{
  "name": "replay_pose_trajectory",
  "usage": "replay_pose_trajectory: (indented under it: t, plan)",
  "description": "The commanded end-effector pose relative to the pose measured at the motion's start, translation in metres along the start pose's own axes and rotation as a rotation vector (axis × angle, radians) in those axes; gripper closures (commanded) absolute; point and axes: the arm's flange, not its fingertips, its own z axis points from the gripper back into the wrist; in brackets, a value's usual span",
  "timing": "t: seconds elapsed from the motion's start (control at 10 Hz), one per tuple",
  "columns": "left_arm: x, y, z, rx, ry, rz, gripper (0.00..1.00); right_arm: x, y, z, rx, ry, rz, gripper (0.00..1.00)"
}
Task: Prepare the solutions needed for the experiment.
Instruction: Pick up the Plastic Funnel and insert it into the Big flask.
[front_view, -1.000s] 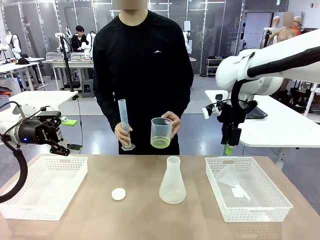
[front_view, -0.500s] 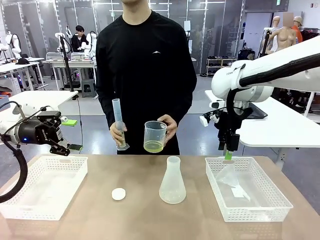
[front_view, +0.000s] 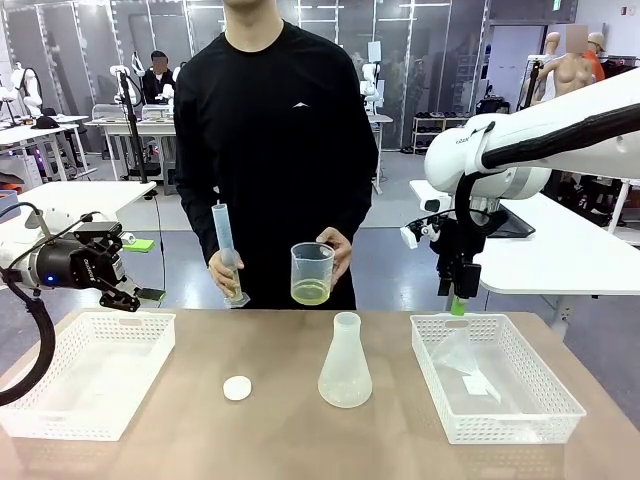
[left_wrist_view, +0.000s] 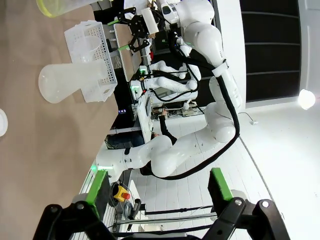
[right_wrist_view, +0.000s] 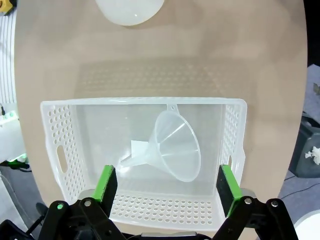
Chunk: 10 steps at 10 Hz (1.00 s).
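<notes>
Listing the bench from the tool ends outward: left gripper (front_view: 125, 297), jaws spread wide and empty, hanging well above the level of the left white basket (front_view: 60, 420); in its own wrist view the green pads (left_wrist_view: 97, 187) stand well apart with nothing between them. Right gripper (front_view: 457, 300), pointing straight down, jaws likewise open and empty, poised well above the right white basket (front_view: 515, 425); below it, between its pads in the wrist view, lies a clear funnel (right_wrist_view: 175, 145) on its side on the basket floor. Solutions (front_view: 311, 292), a shallow layer of pale yellow-green liquid, sit in the bottom of a clear beaker (front_view: 312, 265) held up by one hand (front_view: 340, 255) of the person at the far side, between the two grippers, nearer the right one and touching neither. Graduated cylinder (front_view: 226, 250), tilted slightly, is held in the person's other hand (front_view: 225, 272), beside the beaker toward the left gripper. Conical flask (front_view: 345, 362), upright on the table (front_view: 280, 440), stands below and inward of the right gripper, just beside its basket. Small white round cap (front_view: 237, 388) lies flat on the table, between flask and left basket.
</notes>
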Motion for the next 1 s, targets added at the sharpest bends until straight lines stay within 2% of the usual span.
replay_pose_trajectory:
  t: [0.0, 0.1, 0.3, 0.6, 0.9]
  plan:
    - [0.0, -0.002, 0.0, -0.014, 0.005, -0.002, 0.0, 0.005, -0.003, -0.011, 0.037, 0.079, 0.072, 0.0]
    - [0.0, -0.002, 0.0, -0.014, 0.005, -0.002, 0.0, 0.008, -0.006, -0.017, 0.054, 0.129, 0.106, 0.0]
    - [0.0, -0.002, 0.0, -0.014, 0.005, -0.002, 0.0, 0.009, -0.014, -0.03, 0.081, 0.167, 0.127, 0.0]
    - [0.0, -0.002, 0.0, -0.014, 0.005, -0.002, 0.0, 0.007, -0.023, -0.047, 0.163, 0.135, 0.16, 0.0]
    - [0.0, -0.002, 0.0, -0.014, 0.005, -0.002, 0.0, 0.002, -0.017, -0.059, 0.223, 0.142, 0.171, 0.0]
